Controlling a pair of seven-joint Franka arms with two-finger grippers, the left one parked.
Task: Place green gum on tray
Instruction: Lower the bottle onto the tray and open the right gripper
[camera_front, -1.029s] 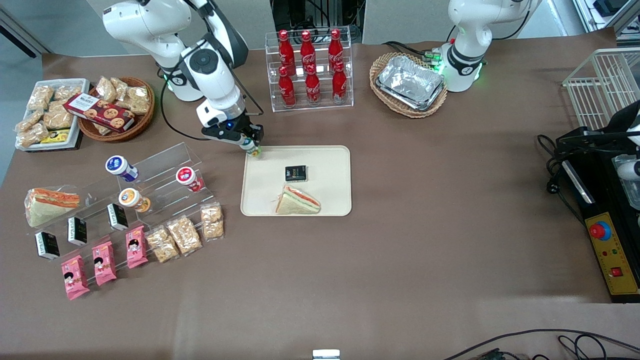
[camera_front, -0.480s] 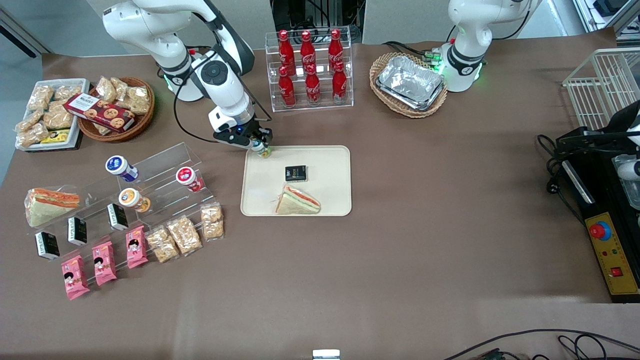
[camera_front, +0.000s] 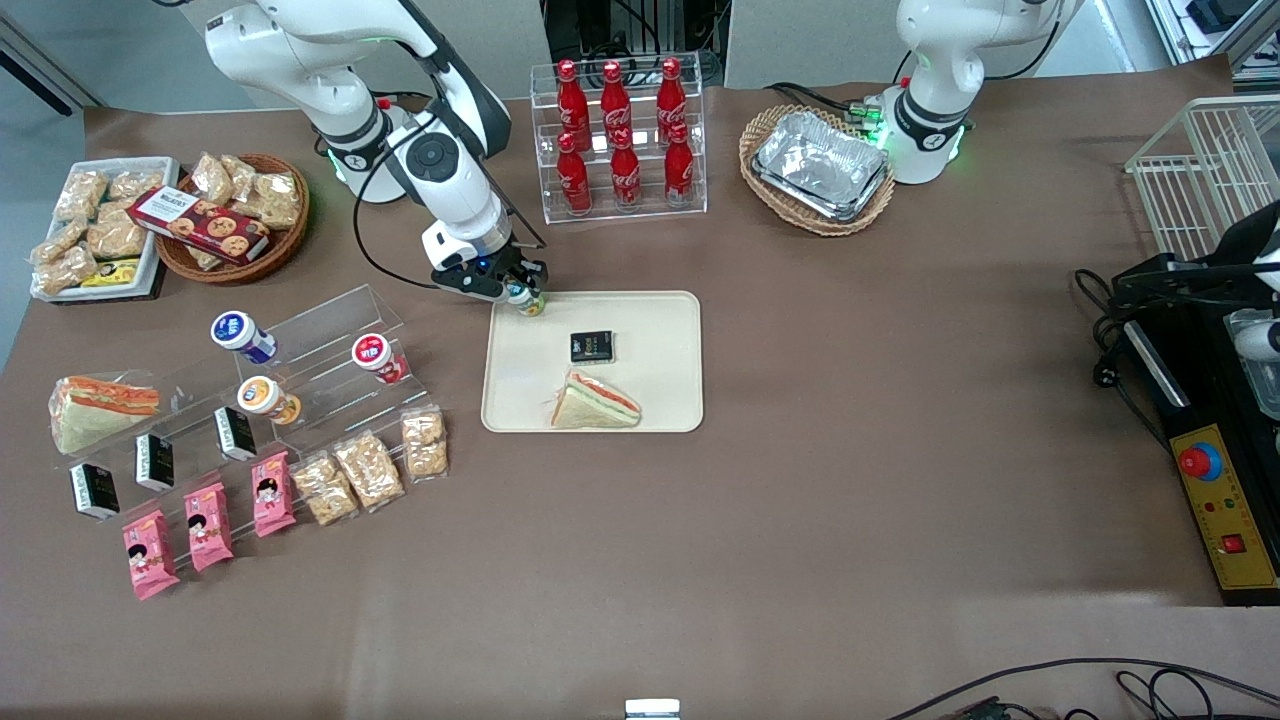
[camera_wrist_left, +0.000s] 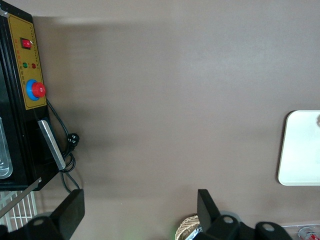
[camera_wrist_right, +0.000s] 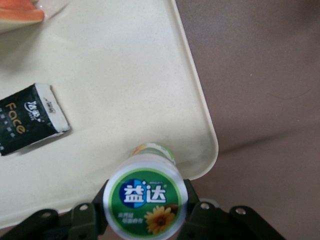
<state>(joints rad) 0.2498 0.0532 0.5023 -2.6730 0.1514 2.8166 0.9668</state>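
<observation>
One green gum (camera_wrist_right: 145, 201) bottle, white-rimmed green lid with a sunflower print and yellow-green body, sits clamped in the tool (camera_front: 522, 292), at the tray (camera_front: 660, 400) corner farthest from the front camera, near a black packet (camera_front: 591, 346).

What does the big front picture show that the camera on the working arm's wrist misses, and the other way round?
Only the front view shows the cola bottles, the snack racks and the working arm. Only the right wrist view shows the green gum lid's sunflower print and the black packet's lettering. Both show the gripper shut on the gum over a corner of the tray.
</observation>
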